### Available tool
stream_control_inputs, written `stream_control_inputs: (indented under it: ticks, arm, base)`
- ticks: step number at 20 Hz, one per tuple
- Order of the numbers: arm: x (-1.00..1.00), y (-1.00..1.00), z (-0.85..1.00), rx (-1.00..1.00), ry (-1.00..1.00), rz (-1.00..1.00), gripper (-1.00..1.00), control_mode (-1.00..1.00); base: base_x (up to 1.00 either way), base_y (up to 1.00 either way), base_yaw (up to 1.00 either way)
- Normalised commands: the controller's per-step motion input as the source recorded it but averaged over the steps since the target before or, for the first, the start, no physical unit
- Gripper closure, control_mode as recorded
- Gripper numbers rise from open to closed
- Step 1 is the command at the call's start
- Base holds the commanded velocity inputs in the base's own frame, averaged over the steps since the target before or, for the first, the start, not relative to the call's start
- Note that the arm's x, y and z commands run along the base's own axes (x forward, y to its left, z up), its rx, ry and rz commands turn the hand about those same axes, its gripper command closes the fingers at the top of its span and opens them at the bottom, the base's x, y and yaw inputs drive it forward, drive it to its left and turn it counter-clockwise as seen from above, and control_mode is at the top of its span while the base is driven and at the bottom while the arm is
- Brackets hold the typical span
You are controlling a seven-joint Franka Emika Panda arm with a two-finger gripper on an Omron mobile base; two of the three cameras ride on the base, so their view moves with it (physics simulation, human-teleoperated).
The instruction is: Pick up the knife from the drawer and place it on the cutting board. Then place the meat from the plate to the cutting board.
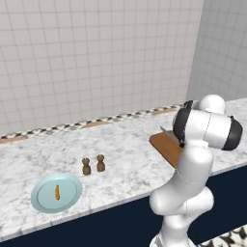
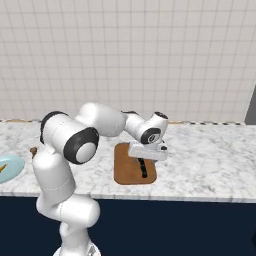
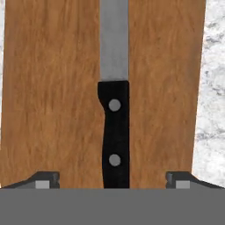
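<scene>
The knife (image 3: pixel 115 110) lies flat along the brown cutting board (image 3: pixel 52 88), black handle toward me and grey blade pointing away. My gripper (image 3: pixel 112 180) hovers just over the handle, open, with its fingertips (image 3: pixel 44 180) wide apart on either side and touching nothing. From the right base view, the gripper (image 2: pixel 145 157) hangs over the cutting board (image 2: pixel 125 172) with the knife (image 2: pixel 143 169) under it. Far left on the counter, the pale blue plate (image 1: pixel 43 200) holds the small orange-brown meat (image 1: pixel 57 192). I cannot pick out the drawer among the navy fronts below the counter.
Two small brown shakers (image 1: pixel 86 166) stand on the marble counter between plate and cutting board (image 1: pixel 166 144). A tiled wall runs behind the counter, with a corner wall at the right. My own arm blocks part of the board in the left base view.
</scene>
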Motion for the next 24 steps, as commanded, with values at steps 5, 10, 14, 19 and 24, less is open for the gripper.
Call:
stream_control_inputs:
  ticks: [5, 10, 14, 19, 24]
  arm:
    - [-0.4, 0.19, 1.0, 0.06, -0.04, 0.19, -1.0, -1.0]
    - [-0.65, 0.86, 1.0, -0.01, 0.0, 0.04, -1.0, -1.0]
    - [-0.58, 1.0, 0.85, -0.08, -0.02, -0.08, -1.0, -1.0]
    - [-0.33, 0.95, 0.4, -0.05, -0.06, -0.06, -1.0, -1.0]
    - [-0.53, 1.0, 0.3, -0.11, -0.12, -0.03, -1.0, -1.0]
  base:
    - [0.0, 0.0, 0.0]
    - [0.0, 0.0, 0.0]
    - [0.0, 0.0, 0.0]
    - [0.0, 0.0, 0.0]
    - [0.0, 0.0, 0.0]
